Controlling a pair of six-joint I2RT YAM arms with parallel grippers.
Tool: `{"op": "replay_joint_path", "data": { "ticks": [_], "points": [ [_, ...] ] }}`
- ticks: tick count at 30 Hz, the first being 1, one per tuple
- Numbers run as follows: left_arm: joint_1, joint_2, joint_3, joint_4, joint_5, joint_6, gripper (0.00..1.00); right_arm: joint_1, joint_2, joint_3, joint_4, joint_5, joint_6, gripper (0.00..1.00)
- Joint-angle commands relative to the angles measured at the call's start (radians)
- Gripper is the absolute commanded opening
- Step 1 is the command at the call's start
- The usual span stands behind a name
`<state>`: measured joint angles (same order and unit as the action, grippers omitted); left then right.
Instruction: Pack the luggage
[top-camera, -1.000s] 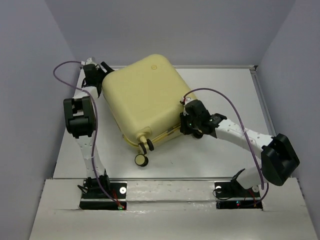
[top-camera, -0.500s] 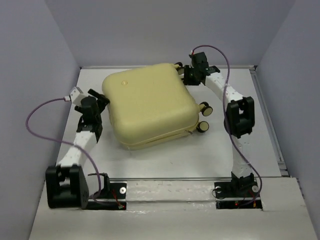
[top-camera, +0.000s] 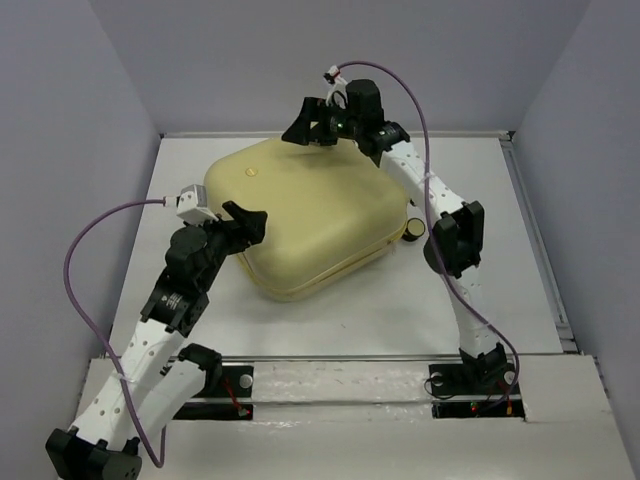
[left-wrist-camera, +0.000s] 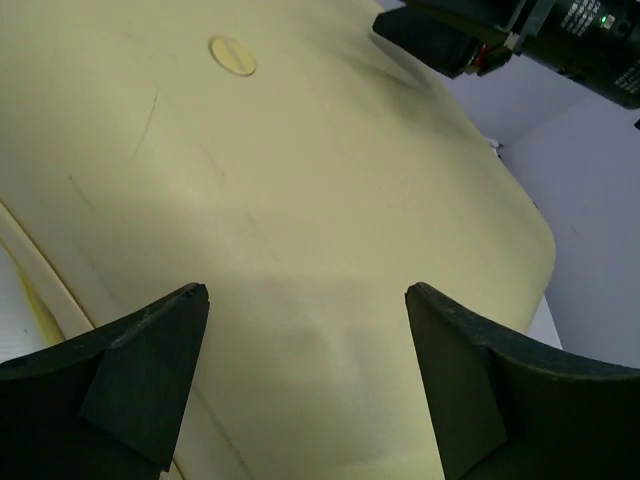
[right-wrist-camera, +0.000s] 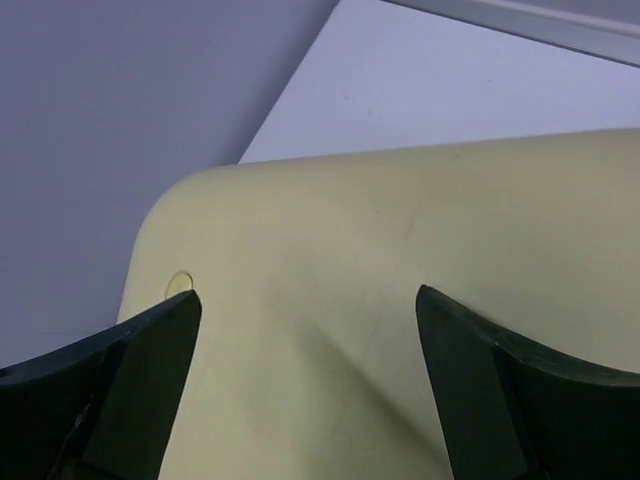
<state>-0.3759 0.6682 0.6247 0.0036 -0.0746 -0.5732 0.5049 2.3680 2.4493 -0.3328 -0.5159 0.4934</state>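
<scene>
The luggage (top-camera: 310, 215) is a pale-yellow hard-shell suitcase lying shut and flat mid-table, its round emblem (top-camera: 251, 172) facing up and one black-and-yellow wheel (top-camera: 413, 230) showing at its right side. My left gripper (top-camera: 250, 222) hovers open over the shell's near-left edge; in the left wrist view the left gripper (left-wrist-camera: 305, 290) has only bare shell (left-wrist-camera: 300, 200) between its fingers. My right gripper (top-camera: 305, 130) stands open above the far edge; the right wrist view shows the right gripper (right-wrist-camera: 308, 292) over the shell (right-wrist-camera: 400, 230), beside the emblem (right-wrist-camera: 180, 283). Neither holds anything.
The white table (top-camera: 300, 325) is boxed in by grey walls at the back and both sides. A metal rail (top-camera: 535, 240) runs along the table's right edge. Purple cables (top-camera: 75, 260) loop off both arms.
The suitcase has turned, its wheels swinging from the front to the right. My right gripper opened and moved to the far edge. The left arm came round to the near-left edge.
</scene>
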Motion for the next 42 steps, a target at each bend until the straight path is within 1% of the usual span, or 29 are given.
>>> {"op": "replay_joint_path", "data": {
  "ticks": [1, 2, 3, 4, 5, 6, 7, 8, 9, 10, 11, 12, 13, 14, 15, 16, 18, 19, 20, 22, 24, 26, 29, 32, 33, 34, 38, 40, 42],
  "points": [
    [-0.009, 0.115, 0.237, -0.053, -0.014, 0.093, 0.93, -0.077, -0.280, -0.207, 0.017, 0.032, -0.102, 0.86],
    [-0.008, 0.140, 0.274, -0.039, -0.024, 0.102, 0.94, -0.077, -0.338, -0.269, 0.018, 0.057, -0.122, 0.59],
    [-0.008, 0.172, 0.309, -0.030, -0.034, 0.123, 0.95, -0.077, -0.460, -0.332, 0.020, 0.086, -0.137, 0.43],
    [-0.001, 0.247, 0.387, -0.030, -0.048, 0.131, 0.97, -0.077, -0.524, -0.402, 0.034, 0.100, -0.163, 0.33],
    [0.006, 0.286, 0.424, -0.021, -0.047, 0.131, 0.98, -0.077, -0.588, -0.562, 0.047, 0.150, -0.167, 0.16],
    [0.020, 0.332, 0.458, -0.011, -0.028, 0.134, 0.98, -0.077, -0.657, -0.655, 0.063, 0.178, -0.167, 0.10],
    [0.060, 0.429, 0.534, -0.010, -0.010, 0.139, 0.98, -0.077, -0.796, -0.758, 0.121, 0.194, -0.171, 0.07],
    [0.084, 0.473, 0.570, -0.013, 0.002, 0.128, 0.98, -0.062, -0.864, -0.859, 0.147, 0.206, -0.168, 0.07],
    [0.113, 0.519, 0.598, -0.010, 0.081, 0.115, 0.98, -0.062, -0.925, -1.044, 0.164, 0.230, -0.164, 0.07],
    [0.168, 0.603, 0.647, 0.021, 0.140, 0.092, 0.98, -0.039, -1.031, -1.131, 0.178, 0.237, -0.164, 0.07],
    [0.190, 0.643, 0.677, 0.030, 0.169, 0.085, 0.98, -0.026, -1.079, -1.285, 0.182, 0.247, -0.151, 0.07],
    [0.209, 0.689, 0.707, 0.027, 0.182, 0.084, 0.98, -0.017, -1.122, -1.358, 0.186, 0.249, -0.150, 0.07],
    [0.227, 0.782, 0.781, 0.022, 0.194, 0.093, 0.97, -0.017, -1.162, -1.425, 0.184, 0.255, -0.144, 0.07],
    [0.261, 0.832, 0.831, 0.006, 0.196, 0.102, 0.97, 0.000, -1.237, -1.488, 0.184, 0.258, -0.132, 0.07],
    [0.278, 0.932, 0.931, -0.061, 0.208, 0.111, 0.97, 0.000, -1.272, -1.592, 0.173, 0.249, -0.121, 0.07],
    [0.298, 0.980, 0.975, -0.086, 0.229, 0.136, 0.97, 0.000, -1.335, -1.631, 0.160, 0.249, -0.121, 0.07],
    [0.350, 1.062, 1.064, -0.160, 0.266, 0.160, 0.97, 0.000, -1.383, -1.688, 0.126, 0.286, -0.118, 0.07],
    [0.365, 1.126, 1.137, -0.189, 0.275, 0.171, 0.97, 0.000, -1.407, -1.734, 0.117, 0.283, -0.118, 0.07],
    [0.406, 1.152, 1.165, -0.194, 0.304, 0.173, 0.97, 0.000, -1.408, -1.754, 0.118, 0.274, -0.116, 0.07],
    [0.434, 1.212, 1.217, -0.194, 0.332, 0.170, 0.97, 0.000, -1.386, -1.788, 0.136, 0.264, -0.108, 0.07],
    [0.454, 1.257, 1.256, -0.215, 0.366, 0.174, 0.97, 0.000, -1.321, -1.796, 0.161, 0.275, -0.104, 0.07],
    [0.456, 1.335, 1.329, -0.279, 0.355, 0.194, 0.97, 0.000, -1.265, -1.785, 0.218, 0.292, -0.107, 0.07],
    [0.451, 1.403, 1.307, -0.287, 0.448, 0.205, 0.97, 0.000, -1.137, -1.716, 0.284, 0.330, -0.127, 0.07],
    [0.431, 1.406, 1.192, -0.246, 0.499, 0.199, 0.97, -0.020, -1.021, -1.641, 0.322, 0.327, -0.136, 0.07],
    [0.427, 1.398, 1.163, -0.238, 0.496, 0.197, 0.97, -0.020, -0.998, -1.600, 0.378, 0.329, -0.139, 0.07],
    [0.419, 1.372, 1.093, -0.228, 0.493, 0.194, 0.97, -0.032, -0.956, -1.578, 0.391, 0.329, -0.139, 0.07],
    [0.423, 1.269, 0.907, -0.162, 0.463, 0.185, 0.98, -0.054, -0.863, -1.468, 0.449, 0.314, -0.183, 0.07],
    [0.422, 1.196, 0.806, -0.136, 0.446, 0.187, 0.98, -0.054, -0.828, -1.391, 0.477, 0.260, -0.214, 0.07],
    [0.422, 1.150, 0.750, -0.114, 0.444, 0.182, 0.98, -0.063, -0.759, -1.331, 0.486, 0.208, -0.236, 0.07]
  ]
}}
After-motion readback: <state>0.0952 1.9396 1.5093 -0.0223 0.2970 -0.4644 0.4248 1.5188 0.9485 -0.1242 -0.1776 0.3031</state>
